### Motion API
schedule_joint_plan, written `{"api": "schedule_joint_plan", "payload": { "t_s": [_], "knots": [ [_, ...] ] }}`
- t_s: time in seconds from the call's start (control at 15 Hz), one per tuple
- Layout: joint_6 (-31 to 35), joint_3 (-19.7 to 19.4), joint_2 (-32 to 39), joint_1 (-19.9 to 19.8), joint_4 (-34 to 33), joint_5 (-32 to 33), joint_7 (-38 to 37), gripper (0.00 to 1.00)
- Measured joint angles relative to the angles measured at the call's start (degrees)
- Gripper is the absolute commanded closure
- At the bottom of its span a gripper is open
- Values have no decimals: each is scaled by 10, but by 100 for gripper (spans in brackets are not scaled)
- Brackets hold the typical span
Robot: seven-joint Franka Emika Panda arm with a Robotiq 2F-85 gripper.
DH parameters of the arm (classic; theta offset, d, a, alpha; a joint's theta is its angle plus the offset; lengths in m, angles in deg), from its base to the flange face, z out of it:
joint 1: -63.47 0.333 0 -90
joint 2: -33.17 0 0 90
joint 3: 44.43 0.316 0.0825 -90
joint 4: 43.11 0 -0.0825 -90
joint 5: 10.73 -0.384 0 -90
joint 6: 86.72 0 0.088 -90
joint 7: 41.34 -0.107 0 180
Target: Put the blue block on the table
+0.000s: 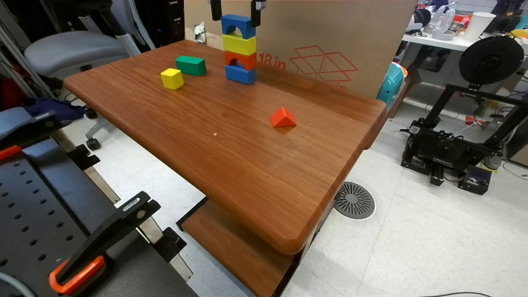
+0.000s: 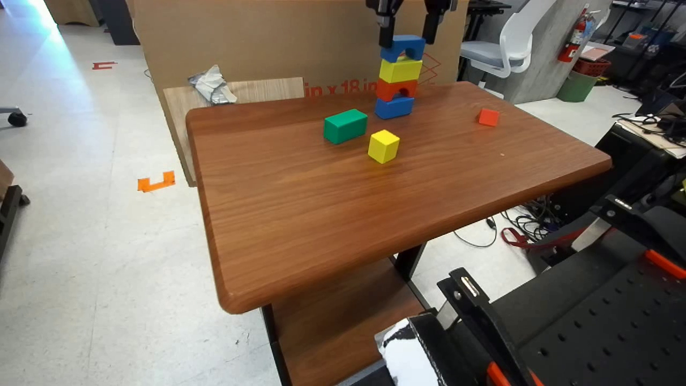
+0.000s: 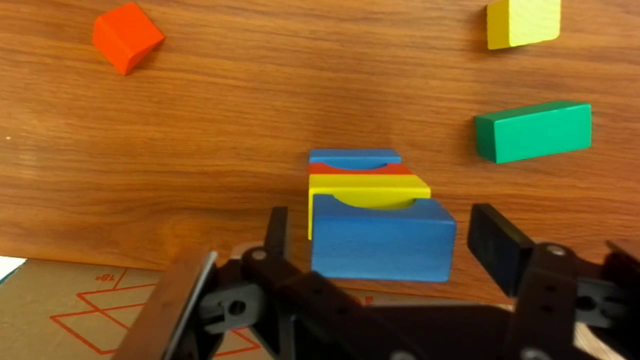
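The tool (image 3: 384, 240), spread wide and holding nothing, straddles the upper blue block (image 1: 238, 21), which rests on a yellow block (image 1: 239, 45) above the surface (image 1: 255, 165). Lining up the grasp seems in hand; next, close evenly, lift straight up, and set it down there.

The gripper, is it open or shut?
The gripper is open: in the wrist view its fingers clear the top blue block on both sides.

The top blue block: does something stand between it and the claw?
Nothing visible does. In the wrist view, the top blue block appears between the jaws of the open claw, with a gap on each side.
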Motion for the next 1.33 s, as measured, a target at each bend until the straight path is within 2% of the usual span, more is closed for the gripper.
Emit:
{"api": "schedule_joint_plan", "payload": {
  "t_s": [0.13, 0.2, 0.73, 1.33],
  "knots": [
    [-3, 0, 4, 1, -5, 0, 0, 57],
    [-3, 0, 4, 2, -7, 0, 0, 58],
    [8, 1, -8, 10, 4, 5, 0, 58],
    [30, 9, -110, 11, 140, -14, 10, 58]
  ]
}}
